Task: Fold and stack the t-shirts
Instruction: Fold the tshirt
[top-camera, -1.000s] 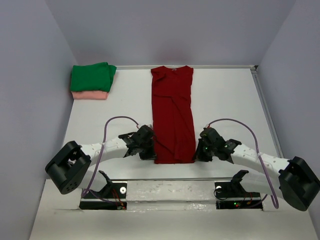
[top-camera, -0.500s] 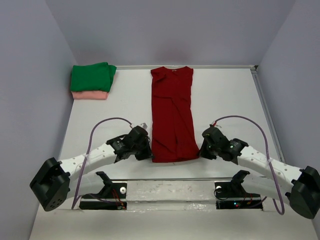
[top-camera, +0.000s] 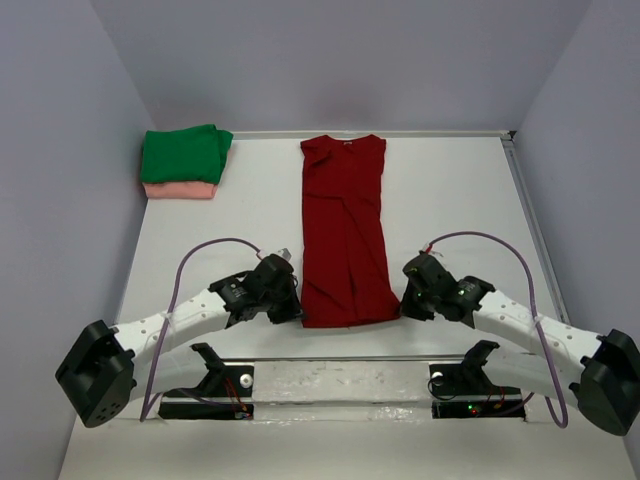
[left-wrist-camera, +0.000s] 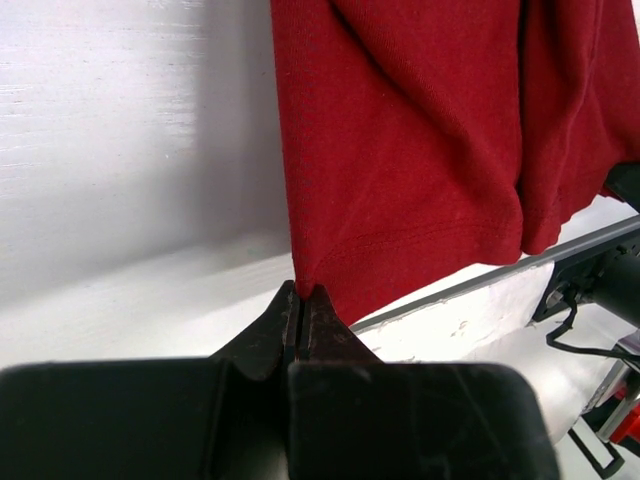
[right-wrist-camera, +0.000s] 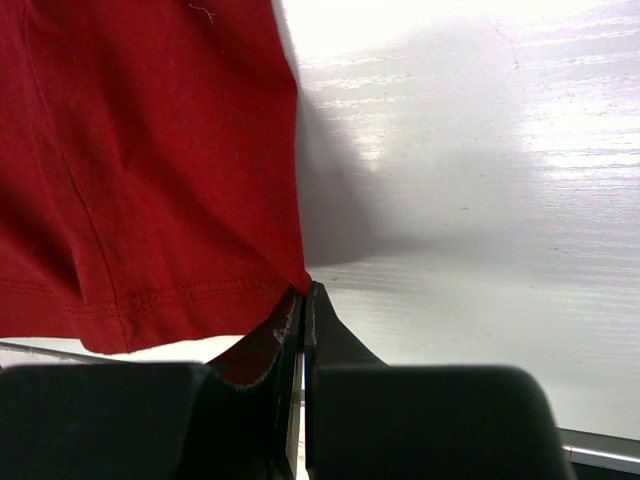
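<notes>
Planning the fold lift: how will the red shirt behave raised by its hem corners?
Likely floppy: the dark red t-shirt lies creased, both hem corners pinched by the left gripper and right gripper. Probably light for such small pinches. The hem may sag between them.

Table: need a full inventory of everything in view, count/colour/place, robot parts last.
dark red cotton t-shirt: 1, dark red, folded into a long strip down the middle of the table, collar at the far edge, hem by the arms
bright green cotton t-shirt: 1, green, folded, far left corner, on top of the pink one
pale salmon pink cotton t-shirt: 1, pink, folded, under the green one
white table: 1, white, under everything
grey walls: 3, pale grey, left, far and right sides
purple cables: 2, purple, one looping over each arm
left gripper: 1, black, shut on the red shirt's near left hem corner
right gripper: 1, black, shut on the near right hem corner
</notes>
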